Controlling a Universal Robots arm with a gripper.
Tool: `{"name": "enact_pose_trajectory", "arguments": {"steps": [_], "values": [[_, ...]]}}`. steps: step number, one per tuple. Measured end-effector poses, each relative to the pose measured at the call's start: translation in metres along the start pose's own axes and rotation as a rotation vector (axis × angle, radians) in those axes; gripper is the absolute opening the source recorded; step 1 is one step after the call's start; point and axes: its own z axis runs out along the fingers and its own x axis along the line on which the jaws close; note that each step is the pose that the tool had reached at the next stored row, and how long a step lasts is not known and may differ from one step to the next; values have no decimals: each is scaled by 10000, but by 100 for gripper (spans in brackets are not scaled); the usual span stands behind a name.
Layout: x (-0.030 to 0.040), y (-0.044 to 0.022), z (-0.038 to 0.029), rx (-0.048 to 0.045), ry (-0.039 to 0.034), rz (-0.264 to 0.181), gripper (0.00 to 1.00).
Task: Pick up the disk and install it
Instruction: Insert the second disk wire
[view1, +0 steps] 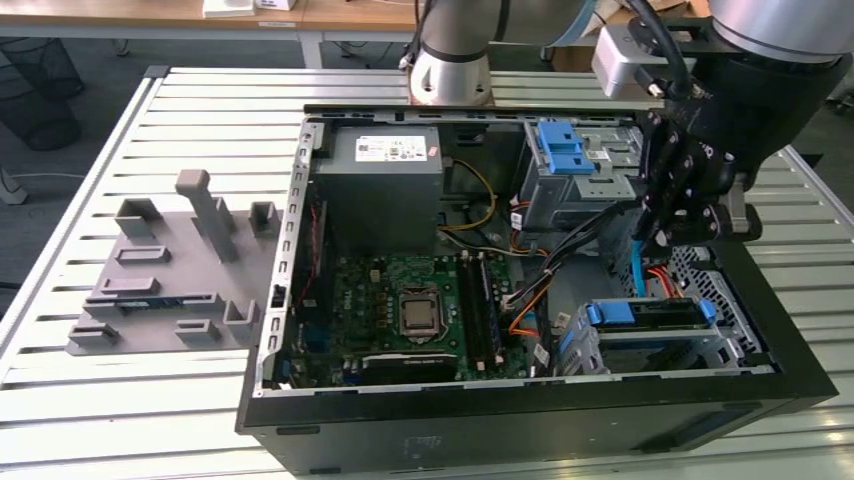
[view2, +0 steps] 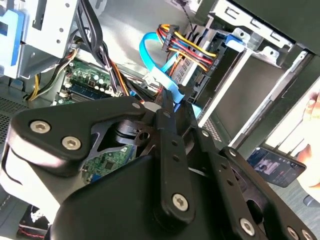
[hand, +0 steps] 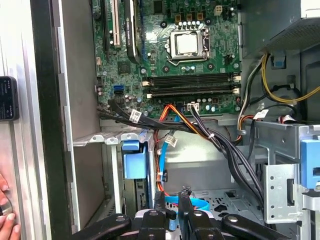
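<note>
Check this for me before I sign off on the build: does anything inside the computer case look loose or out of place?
A light-blue flat cable hangs loose in a loop beside the drive bay, its free end near the gripper. A person's fingers are over the table beside the case. Otherwise nothing looks damaged.

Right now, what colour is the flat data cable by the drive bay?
Bright blue flat cable, clearest in the second wrist view beside the drive bay.
</note>
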Motion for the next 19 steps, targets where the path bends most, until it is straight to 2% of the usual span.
{"name": "enact_pose_trajectory", "arguments": {"steps": [1,4,6,8,10,12,19], "values": [[1,0,-10,0,8,-1,25],[1,-5,-98,1,15,0,25],[0,-5,-99,3,34,-2,25],[-2,-14,-95,14,151,-5,25],[-3,-19,-85,50,323,-8,25],[-4,-19,-65,83,422,-11,25],[-14,-14,52,125,438,-9,25]]}}
